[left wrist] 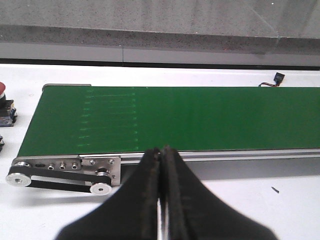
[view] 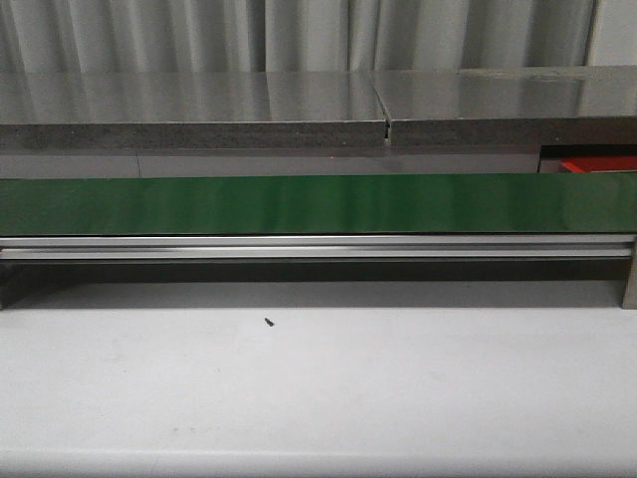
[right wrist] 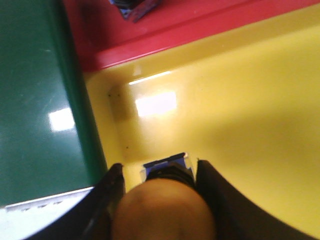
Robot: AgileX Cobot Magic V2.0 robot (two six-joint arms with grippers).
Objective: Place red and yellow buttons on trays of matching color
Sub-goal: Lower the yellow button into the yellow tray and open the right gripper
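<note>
In the right wrist view my right gripper [right wrist: 159,167] is shut on a yellow button [right wrist: 165,210] with a blue and black base, its fingers on either side of the domed cap. It is held over the corner of the yellow tray [right wrist: 240,110]. The red tray [right wrist: 165,30] lies beside the yellow one, with a blue-based part [right wrist: 134,7] in it, cut off by the frame edge. In the left wrist view my left gripper [left wrist: 161,150] is shut and empty in front of the green belt [left wrist: 175,117]. A red button [left wrist: 2,90] sits past the belt's end.
The green conveyor belt [view: 318,204] runs across the front view with an aluminium rail [view: 318,246] below it. A sliver of the red tray [view: 597,163] shows at far right. A small black screw [view: 269,321] lies on the white table [view: 318,398]. Neither arm shows in the front view.
</note>
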